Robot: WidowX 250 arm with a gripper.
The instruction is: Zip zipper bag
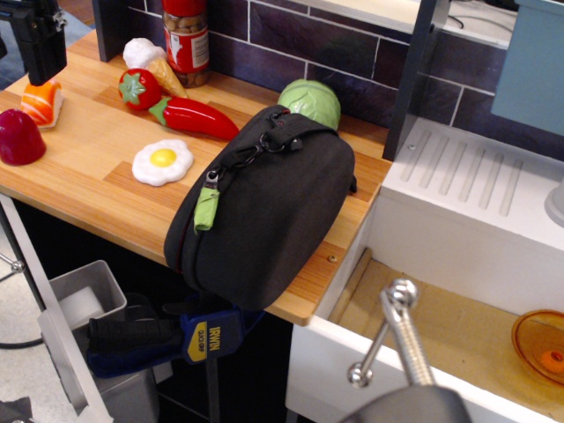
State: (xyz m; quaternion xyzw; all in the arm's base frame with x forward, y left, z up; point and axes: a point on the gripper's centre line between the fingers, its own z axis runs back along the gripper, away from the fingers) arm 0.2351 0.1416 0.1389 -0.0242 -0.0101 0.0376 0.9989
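We can only spot the gripper point(35, 40) up in the top left corner, a chunky black block hanging down from the frame edge. Its fingertips aren't clear enough for us to say whether it's open or closed, and it isn't touching anything.

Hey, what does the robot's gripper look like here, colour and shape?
The gripper is matte black and boxy, with flat, hard-edged panels. Only part of it shows, cut off by the top-left corner. No cables, markings or coloured accents can be made out on it.
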